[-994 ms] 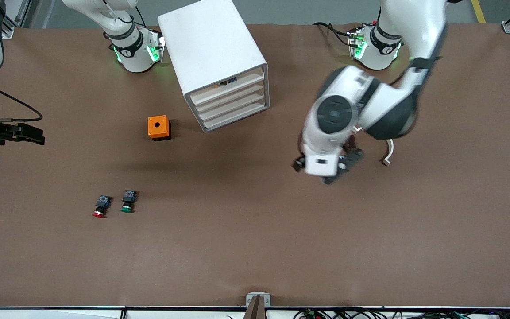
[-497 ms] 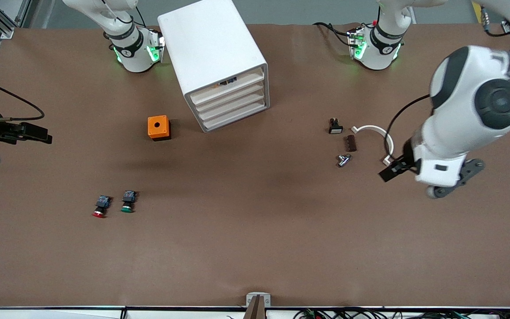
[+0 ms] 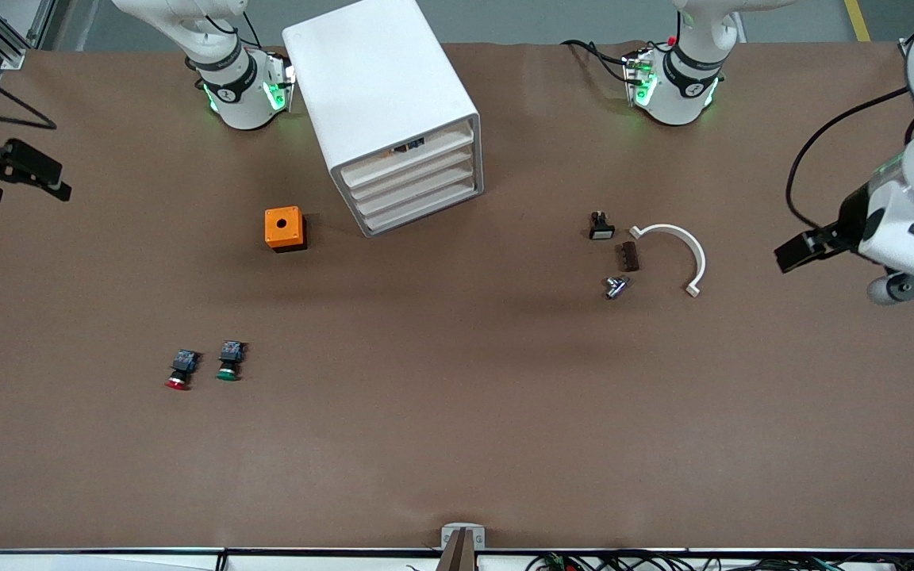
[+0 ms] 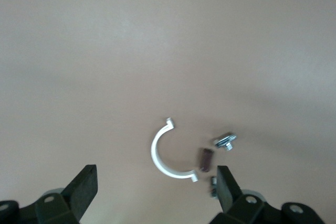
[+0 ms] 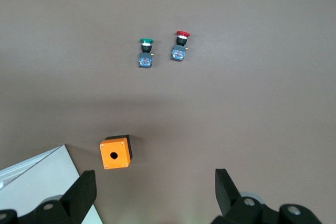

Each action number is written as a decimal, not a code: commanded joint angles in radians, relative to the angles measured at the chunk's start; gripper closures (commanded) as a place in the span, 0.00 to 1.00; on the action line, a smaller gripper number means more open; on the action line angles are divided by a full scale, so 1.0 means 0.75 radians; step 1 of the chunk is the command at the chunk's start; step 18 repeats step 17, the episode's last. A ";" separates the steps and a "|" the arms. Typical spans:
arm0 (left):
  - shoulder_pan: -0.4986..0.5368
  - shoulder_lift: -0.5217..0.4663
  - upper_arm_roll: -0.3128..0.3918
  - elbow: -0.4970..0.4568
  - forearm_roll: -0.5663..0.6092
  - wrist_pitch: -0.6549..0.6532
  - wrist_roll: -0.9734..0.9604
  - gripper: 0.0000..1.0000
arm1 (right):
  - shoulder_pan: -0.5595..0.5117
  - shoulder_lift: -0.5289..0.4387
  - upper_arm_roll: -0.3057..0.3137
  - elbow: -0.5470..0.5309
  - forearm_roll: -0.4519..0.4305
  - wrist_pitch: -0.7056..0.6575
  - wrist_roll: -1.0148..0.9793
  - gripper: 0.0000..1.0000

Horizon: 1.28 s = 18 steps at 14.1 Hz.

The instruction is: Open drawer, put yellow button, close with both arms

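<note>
I see an orange box (image 3: 284, 228) with a round hole on the desk (image 3: 457, 444), beside the cabinet. Nearer to the front camera lie a red button (image 3: 179, 371) and a green button (image 3: 228, 361), just beside each other. Toward the left arm's end lie a white curved clip (image 3: 683, 246), a small brown block (image 3: 629, 256), a metal bolt (image 3: 616, 286) and a small black part (image 3: 601, 227).

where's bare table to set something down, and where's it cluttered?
Bare: the wide strip nearer the front camera than the red button and green button, plus the middle between the cabinet and the white clamp. Crowded: the clamp's small parts; the orange box beside the cabinet.
</note>
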<state>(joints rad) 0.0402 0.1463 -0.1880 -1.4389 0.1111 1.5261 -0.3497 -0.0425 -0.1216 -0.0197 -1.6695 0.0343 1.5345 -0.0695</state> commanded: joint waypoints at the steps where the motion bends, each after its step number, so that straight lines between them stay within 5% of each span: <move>1: -0.076 -0.219 0.142 -0.218 -0.070 0.015 0.133 0.00 | -0.003 -0.053 0.002 -0.091 0.011 0.036 -0.020 0.00; 5: -0.078 -0.338 0.167 -0.337 -0.081 0.015 0.180 0.00 | 0.010 -0.051 0.006 -0.089 -0.021 0.046 -0.028 0.00; 18: -0.078 -0.322 0.173 -0.256 -0.081 -0.053 0.260 0.00 | 0.026 -0.051 0.000 -0.095 -0.050 0.081 -0.022 0.00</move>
